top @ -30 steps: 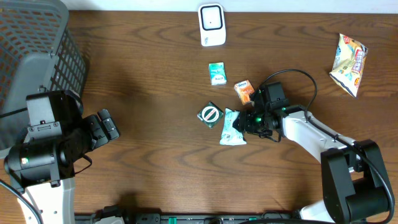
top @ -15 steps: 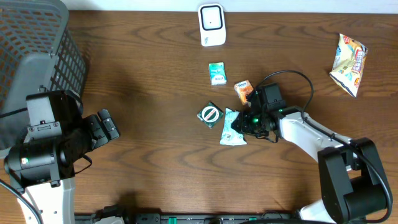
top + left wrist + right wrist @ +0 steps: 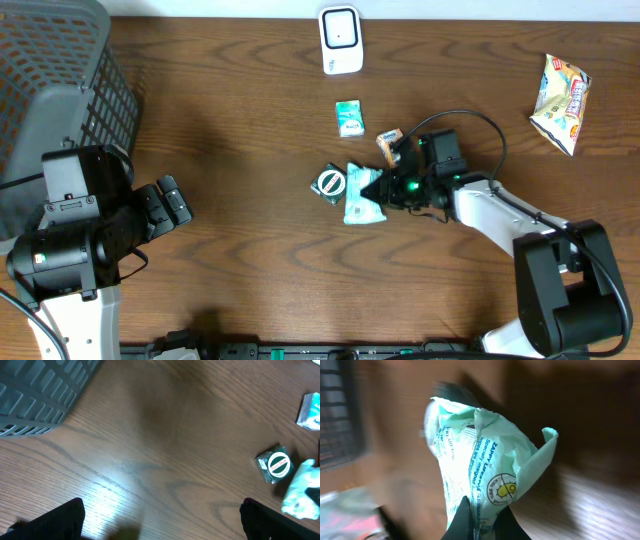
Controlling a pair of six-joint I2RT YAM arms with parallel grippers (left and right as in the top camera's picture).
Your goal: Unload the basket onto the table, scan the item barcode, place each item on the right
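Observation:
The item, a pale green wipes packet [image 3: 358, 195], hangs crumpled in my right gripper [image 3: 385, 188] at the table's middle. In the right wrist view the packet [image 3: 480, 460] fills the frame, with my right gripper [image 3: 482, 510] shut on its lower edge. No barcode shows on the visible faces. The white scanner [image 3: 340, 40] stands at the back edge, well apart from the packet. My left gripper [image 3: 170, 205] hovers open at the left; in its own view the left gripper [image 3: 160, 522] has nothing between its fingers [image 3: 60, 520], and the packet [image 3: 302, 495] shows at the far right.
A square green box with a round white label [image 3: 332, 183] touches the packet's left side. A small green box [image 3: 348, 117] and an orange packet [image 3: 391, 145] lie just behind. A snack bag [image 3: 562, 100] lies at the back right. A grey basket [image 3: 60, 80] fills the back left corner.
My right gripper has shut on the wipes packet and pulled it up and slightly left, against the square box. The left arm has not moved.

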